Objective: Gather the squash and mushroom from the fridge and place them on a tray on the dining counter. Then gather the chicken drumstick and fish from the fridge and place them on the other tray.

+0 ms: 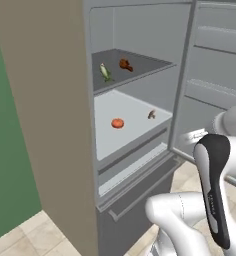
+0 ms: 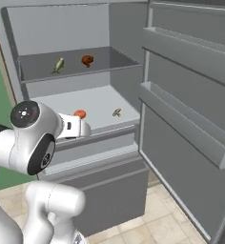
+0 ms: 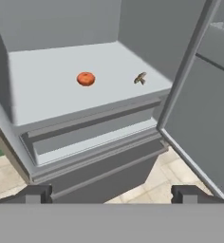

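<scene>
The fridge [image 1: 135, 210] stands open in front of me. On its white lower shelf lie an orange round squash [image 3: 86, 79] [image 1: 117, 123] [image 2: 79, 114] and, to its right, a small brown mushroom [image 3: 140, 78] [image 1: 151, 114] [image 2: 117, 112]. The grey upper shelf holds a slim greenish fish [image 1: 105, 72] [image 2: 59, 65] and a reddish-brown chicken drumstick [image 1: 125, 65] [image 2: 87, 60]. My gripper [image 3: 113, 194] is open and empty, held in front of the fridge below the lower shelf's edge, well short of the squash. Both trays and the dining counter are out of view.
The fridge door [image 2: 190, 119], with its shelf bins, is swung open on the right. A tall beige panel [image 1: 40, 125] flanks the fridge on the left, with a green wall [image 1: 5, 175] beyond. Drawers [image 3: 90, 137] sit under the lower shelf, above the tiled floor [image 1: 35, 235].
</scene>
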